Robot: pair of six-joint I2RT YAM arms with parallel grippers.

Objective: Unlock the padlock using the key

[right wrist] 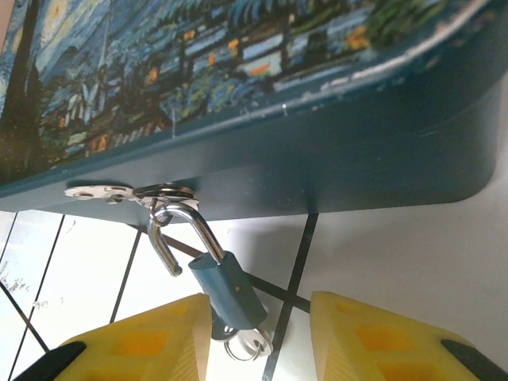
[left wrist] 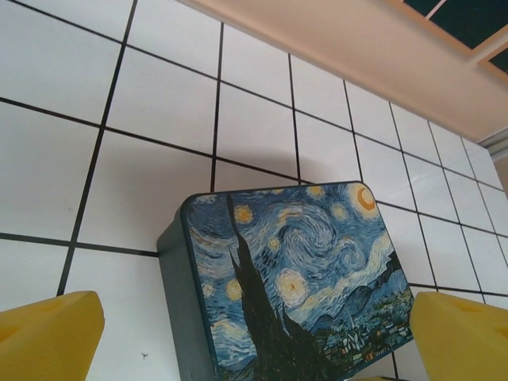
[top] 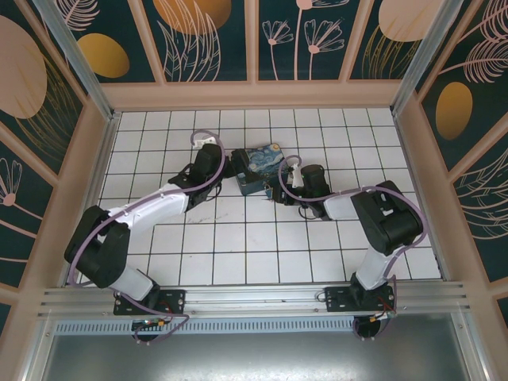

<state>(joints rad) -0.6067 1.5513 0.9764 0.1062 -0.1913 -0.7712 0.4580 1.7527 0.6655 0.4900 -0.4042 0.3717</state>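
1. Padlock (right wrist: 230, 284) hangs by its silvery shackle from the hasp (right wrist: 131, 191) on the side of the painted box (right wrist: 333, 151), just ahead of the right gripper (right wrist: 258, 309). Its blue body tilts down into the gap between the yellow fingers, close to the one on the left of the wrist view.
2. One leg of the shackle ends free, beside the body rather than inside it.
3. The key (right wrist: 238, 341) sticks out of the padlock's lower end, deeper between the same fingers, with a small ring on it.
4. The right gripper is partly spread. Bare tile shows between the padlock and the other finger, so nothing is clamped; whether the nearer finger touches the body cannot be told.
5. The left gripper (left wrist: 254, 349) is spread wide and holds nothing. The box's painted lid lies just ahead of it, between its fingertips.
6. From above, the box stands on the white tiled floor (top: 238, 246) between both grippers, so it lies between the left one and the padlock.
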